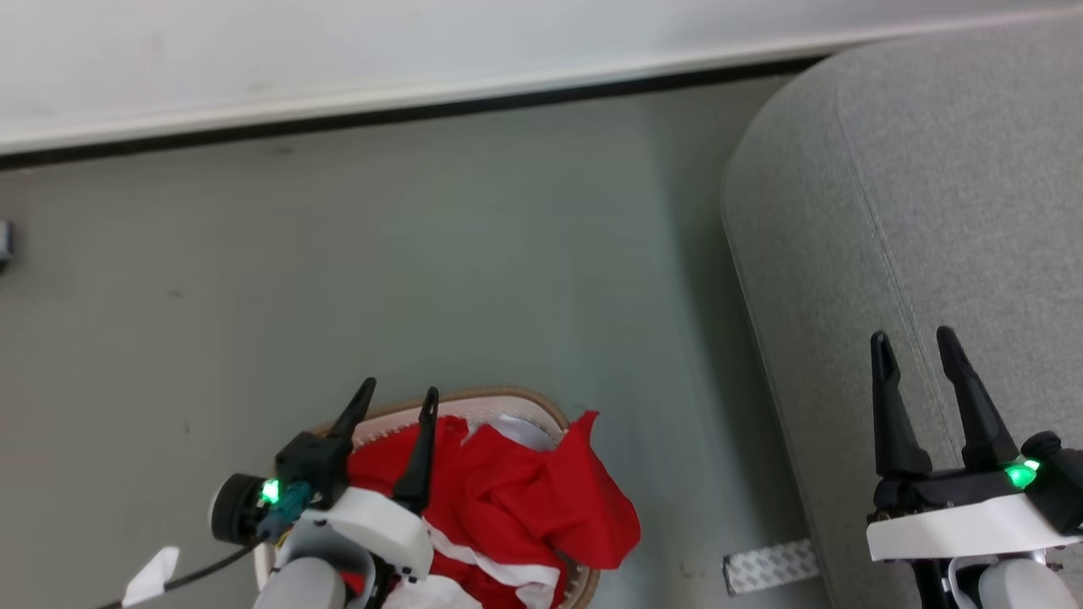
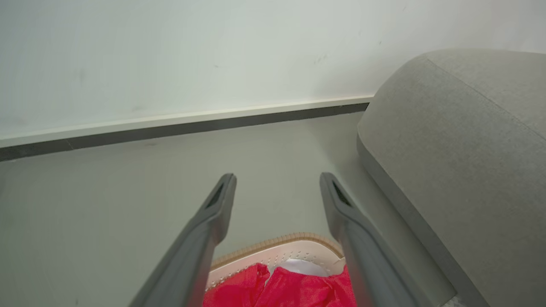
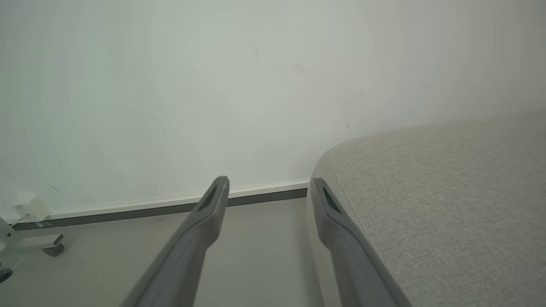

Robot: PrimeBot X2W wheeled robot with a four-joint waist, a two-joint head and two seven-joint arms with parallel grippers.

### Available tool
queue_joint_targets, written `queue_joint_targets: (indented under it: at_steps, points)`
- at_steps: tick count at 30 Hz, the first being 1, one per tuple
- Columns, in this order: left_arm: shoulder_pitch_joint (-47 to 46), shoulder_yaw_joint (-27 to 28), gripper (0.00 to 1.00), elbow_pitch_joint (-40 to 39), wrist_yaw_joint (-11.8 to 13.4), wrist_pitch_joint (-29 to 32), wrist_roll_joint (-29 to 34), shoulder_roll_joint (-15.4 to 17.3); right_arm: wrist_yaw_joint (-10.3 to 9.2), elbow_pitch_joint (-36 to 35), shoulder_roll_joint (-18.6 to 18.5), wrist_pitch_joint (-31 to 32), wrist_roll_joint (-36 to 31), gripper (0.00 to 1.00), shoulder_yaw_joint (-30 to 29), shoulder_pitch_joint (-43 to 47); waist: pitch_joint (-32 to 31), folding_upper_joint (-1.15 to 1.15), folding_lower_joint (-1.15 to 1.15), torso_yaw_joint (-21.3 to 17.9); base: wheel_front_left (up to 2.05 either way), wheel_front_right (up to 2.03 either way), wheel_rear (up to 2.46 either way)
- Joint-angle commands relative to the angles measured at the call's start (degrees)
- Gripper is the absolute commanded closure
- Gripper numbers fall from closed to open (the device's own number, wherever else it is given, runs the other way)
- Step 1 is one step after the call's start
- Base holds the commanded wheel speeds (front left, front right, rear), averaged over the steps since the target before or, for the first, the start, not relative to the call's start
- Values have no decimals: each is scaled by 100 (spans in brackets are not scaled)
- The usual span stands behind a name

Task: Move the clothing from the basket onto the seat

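Where the oval basket (image 1: 508,396) sits, crumpled red clothing (image 1: 508,499) overhangs its rim.

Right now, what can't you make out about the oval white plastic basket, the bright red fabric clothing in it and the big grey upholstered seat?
The basket: head view, near half cut off by the bottom edge, covered by the left gripper and the clothing.
The clothing: garment count unclear; the heap folds over itself and runs off that edge.
The seat: right side cut off by the head view's right edge.
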Motion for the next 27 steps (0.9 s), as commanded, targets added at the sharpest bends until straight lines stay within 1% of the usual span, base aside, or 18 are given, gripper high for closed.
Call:
queue_joint_targets:
  at_steps: [1,3,10,14,17,23,27]
  points:
    - [-200,-51,0,254,-45,25,115,78,-12,-29,13,-16,60,0,-36,-134,345,0,-1,-177,0,0,0]
    - [-403,-134,0,565,-73,126,186,116,-12,-80,31,-16,89,0,-44,-230,540,0,-1,-248,0,0,0]
    - [-1117,-453,0,1580,-327,488,289,110,-12,-216,72,-18,156,0,-85,-502,1095,0,-1,-439,0,0,0]
    - [-1465,-650,0,2119,-526,710,207,118,-12,-265,92,-18,182,0,-118,-609,1385,0,-1,-560,0,0,0]
    - [-1753,-817,0,2536,-613,960,155,143,-12,-279,119,-18,192,0,-104,-652,1573,0,-1,-621,0,0,0]
    - [-2347,-1259,0,3239,-668,1498,135,124,-12,-339,159,-18,231,0,-77,-826,2020,0,-1,-722,0,0,0]
    - [-2602,-1478,0,3515,-668,1612,143,180,-12,-345,179,-18,250,0,-28,-939,2235,0,-1,-795,0,0,0]
